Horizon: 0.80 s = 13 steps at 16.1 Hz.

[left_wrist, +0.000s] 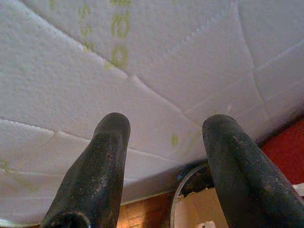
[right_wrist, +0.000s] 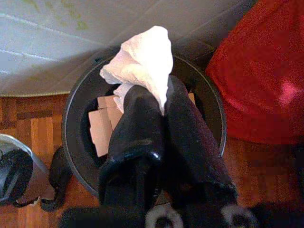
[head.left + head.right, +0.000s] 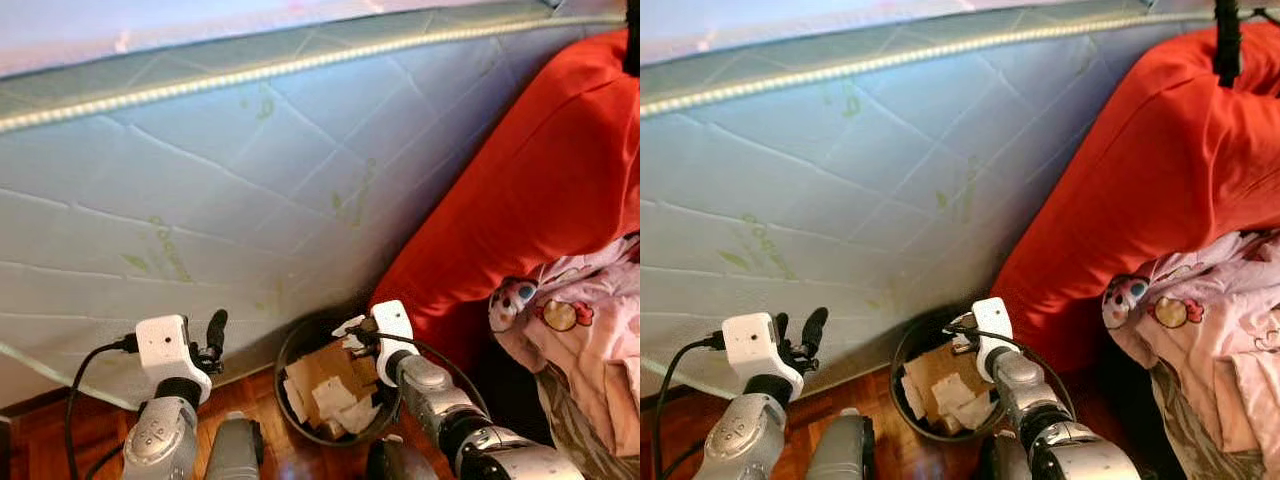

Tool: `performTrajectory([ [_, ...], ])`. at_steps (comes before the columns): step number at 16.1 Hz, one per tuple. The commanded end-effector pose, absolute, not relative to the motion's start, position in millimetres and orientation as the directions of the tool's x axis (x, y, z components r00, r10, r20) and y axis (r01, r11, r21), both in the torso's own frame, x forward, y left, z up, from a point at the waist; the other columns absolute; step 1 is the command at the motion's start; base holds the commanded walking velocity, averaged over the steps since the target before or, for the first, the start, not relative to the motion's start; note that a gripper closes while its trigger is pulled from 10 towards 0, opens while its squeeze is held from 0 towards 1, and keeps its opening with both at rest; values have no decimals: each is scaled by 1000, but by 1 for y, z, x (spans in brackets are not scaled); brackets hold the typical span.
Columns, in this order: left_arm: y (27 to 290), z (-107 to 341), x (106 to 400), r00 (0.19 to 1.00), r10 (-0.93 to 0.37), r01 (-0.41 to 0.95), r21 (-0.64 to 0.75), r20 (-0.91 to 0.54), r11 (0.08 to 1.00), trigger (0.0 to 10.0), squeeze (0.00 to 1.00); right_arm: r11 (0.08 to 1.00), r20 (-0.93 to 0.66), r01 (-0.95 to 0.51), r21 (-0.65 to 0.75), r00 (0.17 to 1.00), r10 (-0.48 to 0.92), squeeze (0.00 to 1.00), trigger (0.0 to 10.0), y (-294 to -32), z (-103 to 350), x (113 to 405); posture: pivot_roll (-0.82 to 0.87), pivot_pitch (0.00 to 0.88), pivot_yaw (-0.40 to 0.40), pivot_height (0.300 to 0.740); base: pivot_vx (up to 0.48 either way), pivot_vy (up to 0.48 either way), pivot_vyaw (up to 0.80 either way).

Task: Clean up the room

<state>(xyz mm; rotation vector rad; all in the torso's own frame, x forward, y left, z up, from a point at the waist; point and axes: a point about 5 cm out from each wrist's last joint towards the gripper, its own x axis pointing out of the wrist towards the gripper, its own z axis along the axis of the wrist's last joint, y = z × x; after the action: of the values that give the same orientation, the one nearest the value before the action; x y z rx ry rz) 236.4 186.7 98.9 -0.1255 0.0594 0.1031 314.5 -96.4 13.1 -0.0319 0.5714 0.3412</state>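
Down by the foot of a pale quilted mattress [image 3: 250, 190] that leans on its side, the right gripper [image 2: 164, 102] hangs just above a round dark waste bin [image 2: 216, 118] standing on the wooden floor [image 3: 270, 440]. Its two black fingers [image 2: 137, 128] are pressed together on a crumpled white tissue [image 2: 142, 59], which sticks up past the fingertips and sits over the open mouth of the bin, not yet inside it. In the bin lie flat pieces of brown cardboard [image 3: 325, 370] and a few paler scraps of paper [image 3: 330, 397], piled loosely against one another. The bin stands close against the bottom edge of the mattress on one side and just beside a big red cushion or beanbag [image 3: 540, 190] on the other. Further to the robot's right, a pink printed cloth with cartoon figures [image 3: 585, 320] is heaped against the red thing's lower part. The left gripper [image 1: 164, 142] is held up near the mattress, well to the left of the bin; its fingers [image 1: 102, 175] are spread apart with nothing between them, pointing at the quilted fabric with its faint green marks. Between the fingers, lower down, a part of the bin's rim and some cardboard can be made out. A black cable [image 3: 80, 385] loops from the left wrist down towards the floor.
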Motion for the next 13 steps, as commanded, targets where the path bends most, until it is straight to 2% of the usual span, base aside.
performTrajectory([
  [1, 185, 99, 232, 992, 103, -112, -125, -79, 986, 10000, 0, 944, -548, -325, 53, 781, 300, 0, 10000, -98, 11, 313, 245, 262, -110, 661, 0, 0, 0],
  [2, 184, 99, 231, 991, 103, -113, -126, -82, 986, 10000, 0, 947, -544, -317, 55, 786, 295, 0, 10000, -99, 12, 314, 244, 266, -112, 661, 0, 0, 0],
  [3, 183, 98, 230, 991, 106, -117, -127, -88, 985, 10000, 0, 948, -544, -316, 44, 788, 288, 898, 10000, -98, 12, 314, 240, 269, -116, 661, 0, 0, 0],
  [4, 182, 99, 230, 990, 108, -119, -129, -89, 985, 10000, 0, 942, -545, -333, 38, 783, 299, 1000, 10000, -97, 12, 314, 245, 270, -116, 661, 0, 0, 0],
  [9, 183, 98, 228, 989, 114, -126, -131, -93, 983, 10000, 0, 927, -550, -375, 18, 770, 322, 1000, 10000, -92, 12, 313, 243, 267, -122, 661, 0, 0, 0],
  [13, 182, 98, 229, 989, 116, -128, -132, -93, 983, 10000, 0, 877, -558, -480, 1, 728, 399, 1000, 10000, -81, 10, 309, 243, 266, -125, 661, 0, 0, 0],
])
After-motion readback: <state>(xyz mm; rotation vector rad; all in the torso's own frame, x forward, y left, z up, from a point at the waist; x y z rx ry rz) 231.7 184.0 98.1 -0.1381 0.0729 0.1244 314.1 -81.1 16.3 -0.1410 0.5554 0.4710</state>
